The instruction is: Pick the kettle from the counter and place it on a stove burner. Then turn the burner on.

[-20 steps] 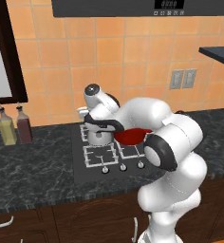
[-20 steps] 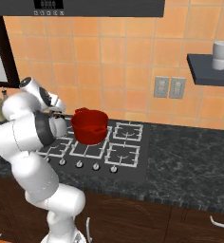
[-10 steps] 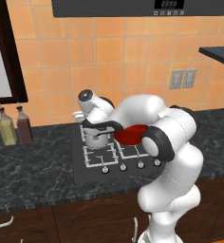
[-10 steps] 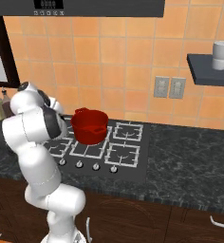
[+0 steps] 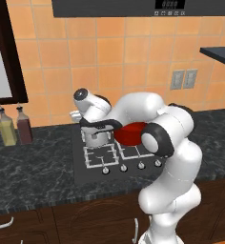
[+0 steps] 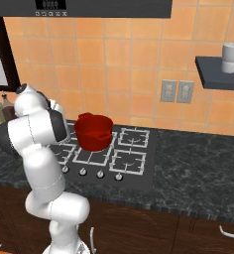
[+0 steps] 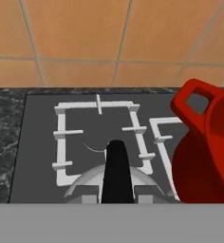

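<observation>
We saw the claw (image 7: 117,190) closed on the kettle (image 5: 96,137) by its black handle (image 7: 116,172). The kettle sat over the back-left burner (image 7: 101,139) of the cooktop (image 5: 81,172), just beside the red pot (image 6: 93,131), with the counter (image 5: 33,164) around it

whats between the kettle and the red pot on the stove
Nothing. In the hand view the kettle and the red pot sit side by side, with just a narrow strip of burner grate and black cooktop between them.
</observation>
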